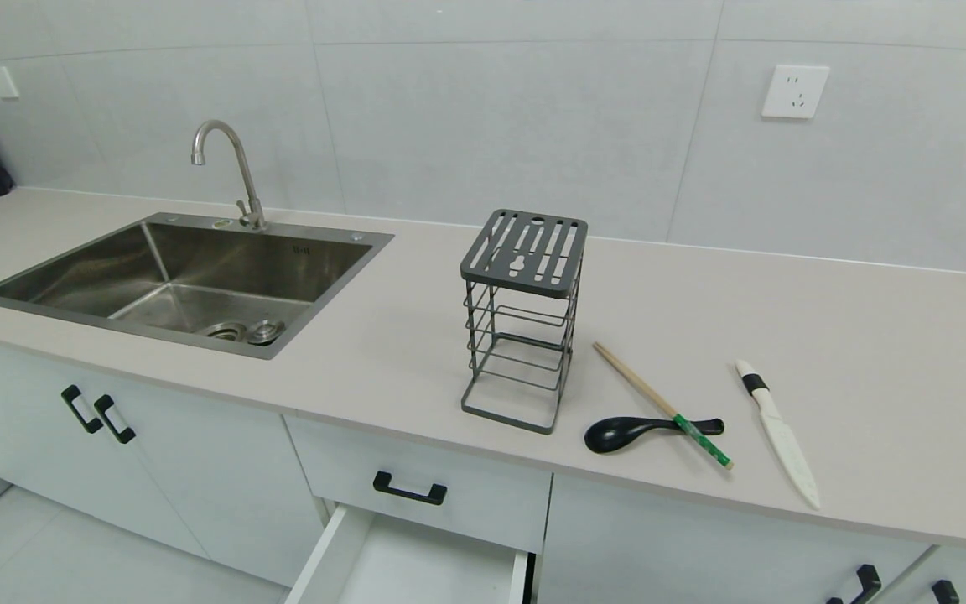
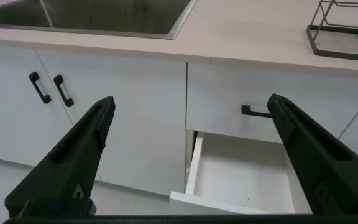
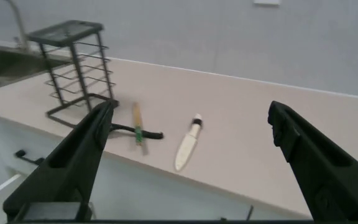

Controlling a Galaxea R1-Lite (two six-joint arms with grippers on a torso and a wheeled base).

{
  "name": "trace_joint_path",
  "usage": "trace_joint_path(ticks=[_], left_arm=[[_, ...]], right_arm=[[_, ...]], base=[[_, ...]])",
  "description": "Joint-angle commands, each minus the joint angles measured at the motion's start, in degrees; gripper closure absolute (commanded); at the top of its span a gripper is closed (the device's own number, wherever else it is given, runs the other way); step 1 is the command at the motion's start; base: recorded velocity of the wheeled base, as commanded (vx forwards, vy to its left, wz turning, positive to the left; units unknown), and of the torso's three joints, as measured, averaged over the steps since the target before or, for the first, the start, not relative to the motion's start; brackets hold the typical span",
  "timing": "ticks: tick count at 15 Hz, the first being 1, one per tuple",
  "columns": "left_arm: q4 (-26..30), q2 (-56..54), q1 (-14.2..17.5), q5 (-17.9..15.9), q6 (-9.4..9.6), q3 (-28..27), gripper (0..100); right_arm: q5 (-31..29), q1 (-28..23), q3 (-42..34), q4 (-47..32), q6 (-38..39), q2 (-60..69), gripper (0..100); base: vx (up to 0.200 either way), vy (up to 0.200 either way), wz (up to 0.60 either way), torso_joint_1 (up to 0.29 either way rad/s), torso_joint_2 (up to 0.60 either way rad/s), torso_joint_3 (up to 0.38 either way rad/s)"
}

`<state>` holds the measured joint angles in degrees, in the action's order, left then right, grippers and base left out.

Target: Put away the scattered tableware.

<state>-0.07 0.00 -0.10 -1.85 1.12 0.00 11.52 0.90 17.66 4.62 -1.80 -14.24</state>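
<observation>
The right fingers (image 3: 73, 162) are spread and empty, short of the desk (image 3: 241, 124) edge. Straight ahead between them lies the knife (image 3: 188, 144), its long axis running away. The chopsticks (image 3: 137, 124) cross the spoon (image 3: 151, 134) just beside it, with the rack (image 3: 73, 68) beyond. The left fingers (image 2: 73, 162), also spread, hang low by the open drawer (image 2: 241, 180), so I judge the right arm nearer.

Left gripper (image 2: 190, 155): two dark fingers (image 2: 73, 162) splayed wide, a broad gap between them, tapering to blunt tips.
Right gripper (image 3: 188, 155): same stance, dark fingers (image 3: 319, 165) spread far apart, tips level.
</observation>
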Motion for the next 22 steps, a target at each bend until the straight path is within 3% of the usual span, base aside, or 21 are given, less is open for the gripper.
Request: trace_joint_path(ticks=[1, 9, 17, 20, 22], left_arm=[[0.0, 0.0, 0.0, 0.0, 0.02, 0.0, 0], [0.0, 0.0, 0.0, 0.0, 0.02, 0.0, 0], [0.0, 0.0, 0.0, 0.0, 0.02, 0.0, 0], [0.0, 0.0, 0.0, 0.0, 0.02, 0.0, 0], [0.0, 0.0, 0.0, 0.0, 0.02, 0.0, 0]], right_arm=[[5.9, 0.9, 5.5, 0.3, -0.3, -15.6, 0], [6.3, 9.3, 6.9, -1.1, -0.2, -38.9, 0], [6.1, 11.8, 8.1, -0.7, -0.5, -54.2, 0], [-0.4, 14.9, 9.7, -0.6, -0.2, -61.3, 0], [-1.1, 16.4, 11.3, 0.8, 0.0, -65.4, 0]], base=[[0.0, 0.0, 0.0, 0.0, 0.0, 0.0], [0.0, 0.0, 0.0, 0.0, 0.0, 0.0], [0.0, 0.0, 0.0, 0.0, 0.0, 0.0], [0.0, 0.0, 0.0, 0.0, 0.0, 0.0], [0.0, 0.0, 0.0, 0.0, 0.0, 0.0]])
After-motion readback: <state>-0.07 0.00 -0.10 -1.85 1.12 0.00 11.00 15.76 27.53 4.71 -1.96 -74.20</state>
